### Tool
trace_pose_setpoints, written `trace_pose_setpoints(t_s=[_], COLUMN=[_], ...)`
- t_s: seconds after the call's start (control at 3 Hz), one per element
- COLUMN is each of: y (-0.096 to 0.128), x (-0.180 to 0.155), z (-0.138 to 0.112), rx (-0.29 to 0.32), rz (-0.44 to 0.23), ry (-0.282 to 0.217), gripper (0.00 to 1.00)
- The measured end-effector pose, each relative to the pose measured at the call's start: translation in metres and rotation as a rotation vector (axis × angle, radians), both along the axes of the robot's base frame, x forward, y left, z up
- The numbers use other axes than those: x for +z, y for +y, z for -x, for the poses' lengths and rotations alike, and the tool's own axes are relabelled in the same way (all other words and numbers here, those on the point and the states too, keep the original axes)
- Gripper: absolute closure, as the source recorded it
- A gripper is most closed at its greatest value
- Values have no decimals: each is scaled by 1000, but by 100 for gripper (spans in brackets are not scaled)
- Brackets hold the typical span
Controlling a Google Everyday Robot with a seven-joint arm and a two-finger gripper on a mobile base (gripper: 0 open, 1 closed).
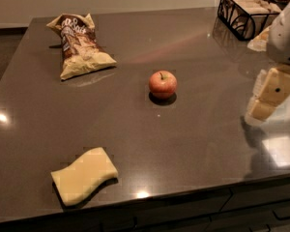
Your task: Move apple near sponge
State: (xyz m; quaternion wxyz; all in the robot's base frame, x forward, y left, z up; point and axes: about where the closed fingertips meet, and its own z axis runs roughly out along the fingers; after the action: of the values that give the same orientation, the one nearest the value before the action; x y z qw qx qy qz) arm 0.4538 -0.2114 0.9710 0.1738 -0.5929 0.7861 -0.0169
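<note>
On the dark worktop (pixel 203 144) we see a chip bag (pixel 82 45) far left, an apple (pixel 163 83) mid-surface, a sponge (pixel 84 175) by the front edge, a wire basket (pixel 246 13) far right, and the gripper (pixel 268 98) above the right edge.

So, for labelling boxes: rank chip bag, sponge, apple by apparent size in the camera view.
Largest first: chip bag; sponge (nearer, so that order is unsure); apple. The pincer hangs at the right edge.

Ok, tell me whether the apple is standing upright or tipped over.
Upright: the apple sits on the counter, stem pointing up. The gripper hangs at the right edge, well apart from it.
</note>
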Motion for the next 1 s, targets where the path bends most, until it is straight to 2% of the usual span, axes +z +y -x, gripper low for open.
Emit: trace_pose_setpoints(t_s=[0.33, 0.67, 1.0], y=[10, 35, 62], x=[-12, -22, -32], z=[-32, -69, -104], rx=[-27, -42, -50], rz=[-116, -240, -327], ry=[-7, -36, -71], gripper=[0, 0, 0])
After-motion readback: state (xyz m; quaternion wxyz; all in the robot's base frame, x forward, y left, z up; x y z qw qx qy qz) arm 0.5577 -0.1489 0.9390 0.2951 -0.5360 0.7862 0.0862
